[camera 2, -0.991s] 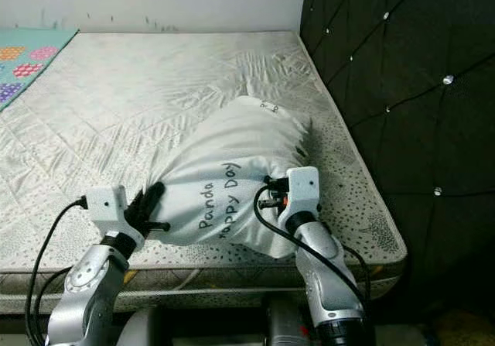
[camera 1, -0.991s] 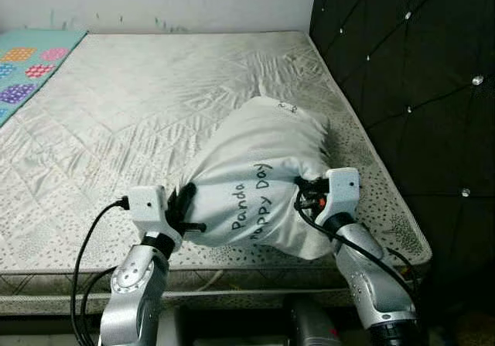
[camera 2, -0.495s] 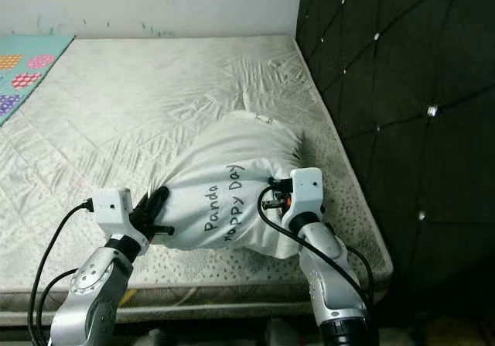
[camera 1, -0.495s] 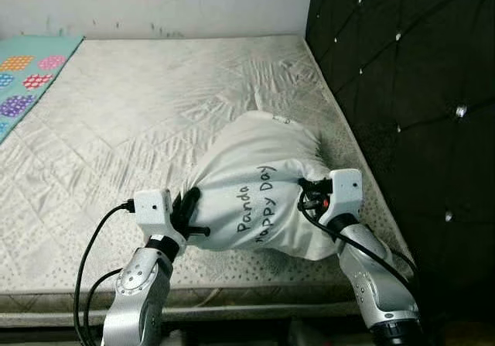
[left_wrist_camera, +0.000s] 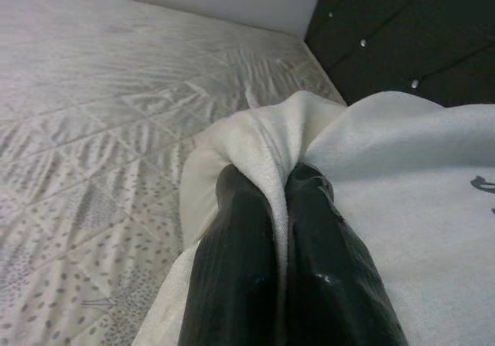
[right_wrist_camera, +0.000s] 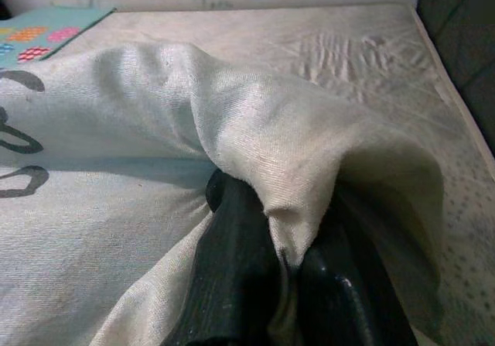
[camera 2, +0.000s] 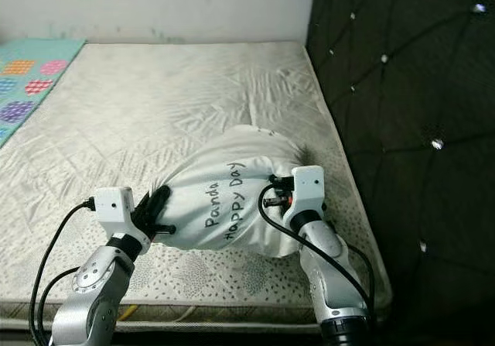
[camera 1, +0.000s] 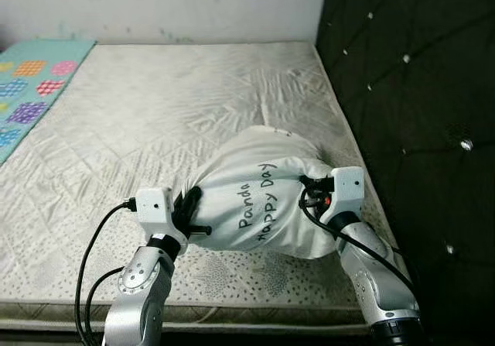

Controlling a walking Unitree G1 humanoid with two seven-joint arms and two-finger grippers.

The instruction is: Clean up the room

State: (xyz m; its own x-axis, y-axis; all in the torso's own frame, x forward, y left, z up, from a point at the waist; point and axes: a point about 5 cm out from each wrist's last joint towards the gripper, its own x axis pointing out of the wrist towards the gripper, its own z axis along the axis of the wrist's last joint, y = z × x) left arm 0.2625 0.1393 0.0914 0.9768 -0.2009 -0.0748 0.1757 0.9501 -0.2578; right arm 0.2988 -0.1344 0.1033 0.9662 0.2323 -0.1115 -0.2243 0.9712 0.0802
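left eye view | left hand [camera 1: 189, 207] – pinching pillow [camera 1: 259, 203] | right hand [camera 1: 308, 193] – pinching pillow | mattress [camera 1: 155, 114]

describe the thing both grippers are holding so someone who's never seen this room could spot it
Over the bare quilted mattress, near the front corner beside the black tufted headboard, hangs a white pillow. The left gripper and right gripper each pinch a fold of its cover. It bears black handwritten words, "Panda Happy Day".
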